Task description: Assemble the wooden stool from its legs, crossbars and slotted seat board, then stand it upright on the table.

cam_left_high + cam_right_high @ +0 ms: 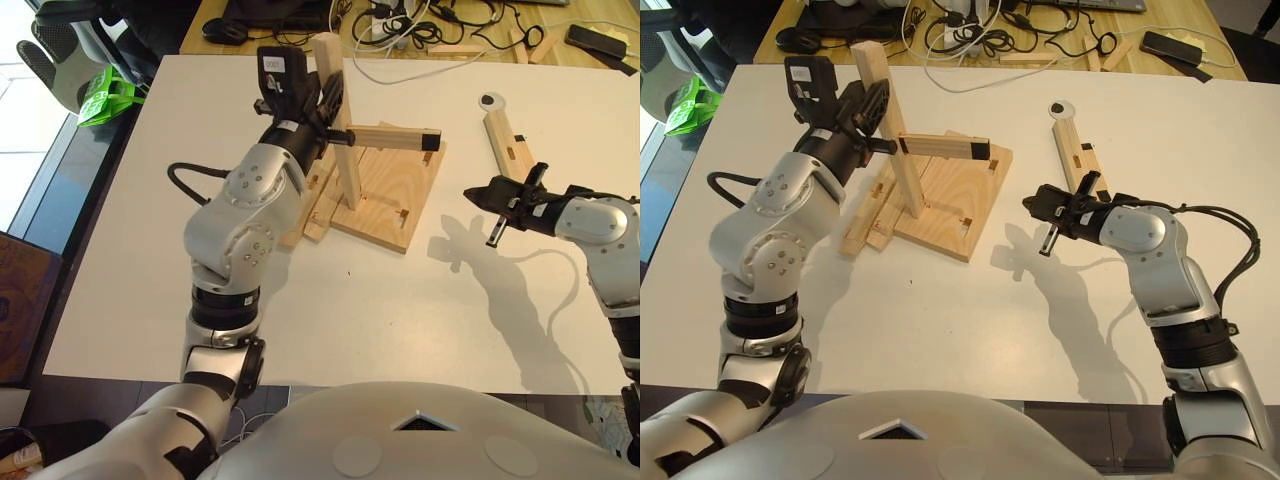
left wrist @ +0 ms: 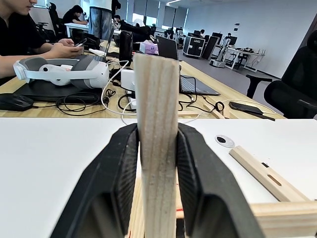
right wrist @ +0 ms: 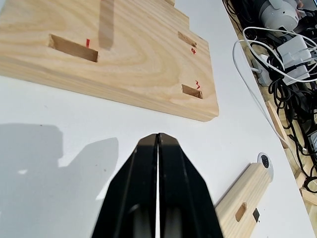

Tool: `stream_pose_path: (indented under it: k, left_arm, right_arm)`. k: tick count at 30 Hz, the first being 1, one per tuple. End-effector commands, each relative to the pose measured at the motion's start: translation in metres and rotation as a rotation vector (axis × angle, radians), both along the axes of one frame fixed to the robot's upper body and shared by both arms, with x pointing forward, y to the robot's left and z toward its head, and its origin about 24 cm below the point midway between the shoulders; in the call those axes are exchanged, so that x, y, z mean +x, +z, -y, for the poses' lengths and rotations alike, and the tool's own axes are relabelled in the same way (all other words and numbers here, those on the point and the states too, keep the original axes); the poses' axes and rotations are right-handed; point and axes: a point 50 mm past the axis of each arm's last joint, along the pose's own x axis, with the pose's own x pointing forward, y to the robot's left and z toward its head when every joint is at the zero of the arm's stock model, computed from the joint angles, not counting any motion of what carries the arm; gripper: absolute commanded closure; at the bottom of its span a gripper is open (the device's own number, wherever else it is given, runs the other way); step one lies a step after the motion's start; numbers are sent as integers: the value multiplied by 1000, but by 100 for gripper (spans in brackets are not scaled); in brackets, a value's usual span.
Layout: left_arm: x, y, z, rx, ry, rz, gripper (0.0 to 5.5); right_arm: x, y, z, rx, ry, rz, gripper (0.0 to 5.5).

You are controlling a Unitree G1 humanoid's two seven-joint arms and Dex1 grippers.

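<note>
Left gripper (image 1: 332, 105) is clamped on a wooden leg (image 1: 350, 175), its two black fingers (image 2: 119, 173) pressing the leg's flat sides near the upper end. That leg stands on end on the slotted seat board (image 1: 385, 195), leaning a little; whether its foot sits in a slot cannot be told. A crossbar (image 1: 395, 138) juts sideways from the leg toward the robot's right, above the board, and ends in a dark tip. The board lies flat on the white table (image 1: 300, 330), with open slots (image 3: 73, 48) showing in its face. More wooden pieces (image 1: 862, 232) lie against the board's left edge. The right gripper (image 3: 158, 141) has its fingers pressed together with nothing between them and hangs above the table to the right of the board, casting a shadow below. Beyond it a second leg (image 1: 505, 145) lies flat on the table, one end beside a round cable grommet (image 1: 491, 101).
</note>
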Motion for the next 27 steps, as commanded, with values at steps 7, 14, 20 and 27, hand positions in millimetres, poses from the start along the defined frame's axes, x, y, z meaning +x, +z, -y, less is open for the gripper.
stream_pose_path:
  k: [7,14,20,27]
  left_arm:
    - [23,-42,9,29,66,31,448]
    - [-6,-21,-10,91,3,52,448]
    - [-20,-15,-14,88,-72,24,448]
    - [-20,-25,-15,61,-35,-15,448]
  right_arm:
    - [8,8,3,-8,-7,51,550]
    - [6,6,8,-16,-14,45,550]
    - [7,5,6,-10,-12,42,550]
    - [29,24,-40,505,-105,-222,550]
